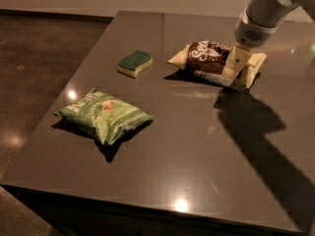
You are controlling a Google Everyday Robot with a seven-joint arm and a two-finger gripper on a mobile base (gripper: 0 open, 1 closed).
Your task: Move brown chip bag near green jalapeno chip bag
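The gripper (241,75) sits low over the right end of the brown chip bag (206,58), which lies far right on the dark surface (197,146). Its fingers (233,69) seem spread, not clamped. The green jalapeno chip bag (106,114) lies well apart, front left, with a green-topped sponge (135,63) behind it.

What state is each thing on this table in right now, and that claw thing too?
brown chip bag: lying flat, far side, not yet near the green one.
green jalapeno chip bag: lying flat, puffy, near left.
sponge: lying green side up, nothing touching it.
gripper: lowered at the brown chip bag's right end.
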